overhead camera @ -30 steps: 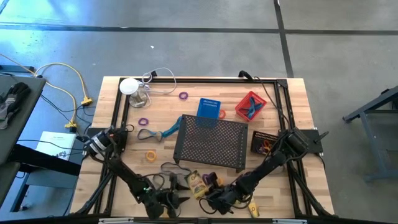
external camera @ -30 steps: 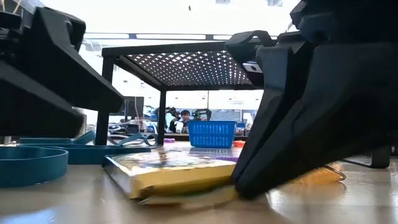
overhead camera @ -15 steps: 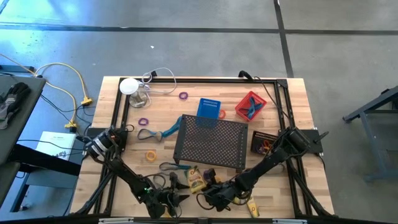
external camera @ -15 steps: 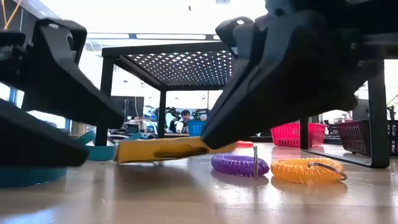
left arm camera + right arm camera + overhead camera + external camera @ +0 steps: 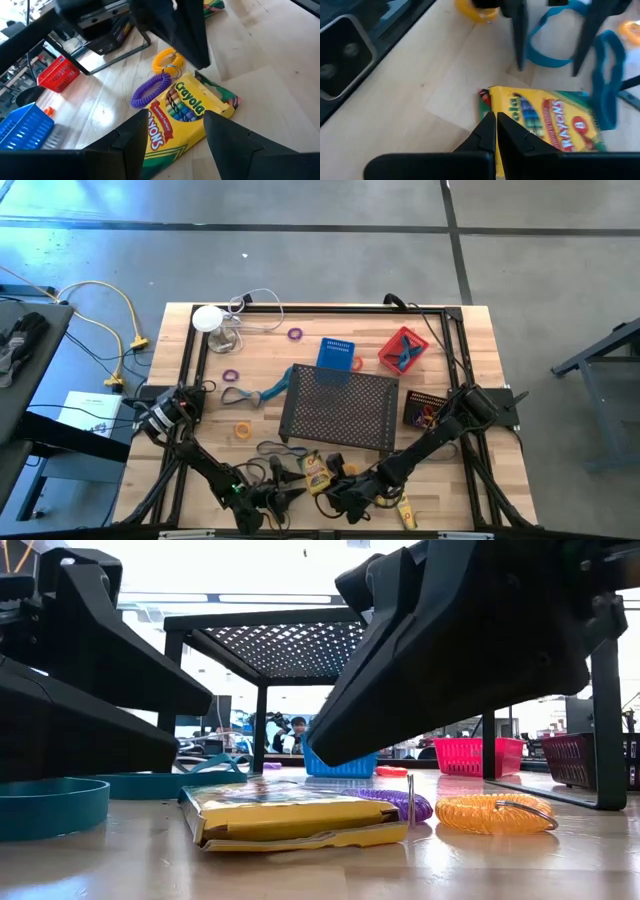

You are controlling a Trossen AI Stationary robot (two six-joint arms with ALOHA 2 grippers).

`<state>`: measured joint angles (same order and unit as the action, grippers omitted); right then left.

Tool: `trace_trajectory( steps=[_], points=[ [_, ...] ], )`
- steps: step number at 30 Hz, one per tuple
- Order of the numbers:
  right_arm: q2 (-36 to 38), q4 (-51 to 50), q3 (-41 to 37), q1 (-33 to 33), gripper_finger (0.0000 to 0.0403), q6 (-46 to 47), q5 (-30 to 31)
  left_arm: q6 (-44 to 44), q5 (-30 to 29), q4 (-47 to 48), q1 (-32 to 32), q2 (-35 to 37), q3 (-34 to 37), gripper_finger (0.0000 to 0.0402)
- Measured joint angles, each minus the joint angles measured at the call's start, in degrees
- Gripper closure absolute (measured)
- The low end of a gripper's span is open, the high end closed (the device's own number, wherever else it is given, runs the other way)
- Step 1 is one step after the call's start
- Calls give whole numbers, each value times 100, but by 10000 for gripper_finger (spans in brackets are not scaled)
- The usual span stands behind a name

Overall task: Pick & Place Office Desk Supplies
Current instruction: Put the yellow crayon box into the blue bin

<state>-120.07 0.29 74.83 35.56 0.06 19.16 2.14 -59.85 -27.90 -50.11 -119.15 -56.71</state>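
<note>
The crayon box (image 5: 186,116) between the left fingers (image 5: 134,137) is yellow with a green edge, red and green lettering and a row of many-coloured crayons printed on it. Just beyond it lie a purple coil (image 5: 151,90) and an orange coil (image 5: 168,59). Past the closed black right fingers (image 5: 496,131) the same box shows yellow, and teal bands (image 5: 555,35) loop beyond it. The table (image 5: 470,360) is pale wood with a black frame. On it stand a black mesh tray (image 5: 338,409), a blue basket (image 5: 337,353), a red basket (image 5: 403,348) and a dark basket (image 5: 424,409).
</note>
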Motion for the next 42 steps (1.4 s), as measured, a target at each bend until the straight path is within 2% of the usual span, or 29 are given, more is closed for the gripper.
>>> trace_trajectory(
  steps=[4, 10, 13, 16, 21, 25, 30, 34, 37, 42],
  points=[
    [4, -168, 0, 39, 400, -113, -72, 160, 10, -21, -7, -7, 4, 218],
    [9, -209, 0, 147, 389, -97, 834, 202, 81, -196, -4, -26, 11, 218],
    [9, -287, 2, 98, 359, 531, 903, 257, 95, -236, -4, -28, 15, 218],
    [9, -454, 2, 5, 317, 1465, 901, 822, 111, -247, -5, -33, 20, 218],
    [9, -546, 2, -122, 254, 2318, 560, 1885, 201, -277, -4, -33, 20, 218],
    [9, -623, 2, -227, 229, 3153, 183, 2699, 513, -282, -4, -33, 20, 218],
    [17, -556, 13, -485, 218, 3950, -555, 4080, 1327, -284, 119, -29, 18, 218],
    [20, -552, 14, -644, 219, 4089, -699, 5114, 1617, -285, 228, -14, 4, 218],
    [20, -498, 13, -687, 221, 4089, -671, 5437, 1608, -272, 239, 8, 4, 218],
    [85, -374, 9, -668, 222, 3991, -566, 5440, 1662, -236, 139, 91, 11, 218]
  ],
)
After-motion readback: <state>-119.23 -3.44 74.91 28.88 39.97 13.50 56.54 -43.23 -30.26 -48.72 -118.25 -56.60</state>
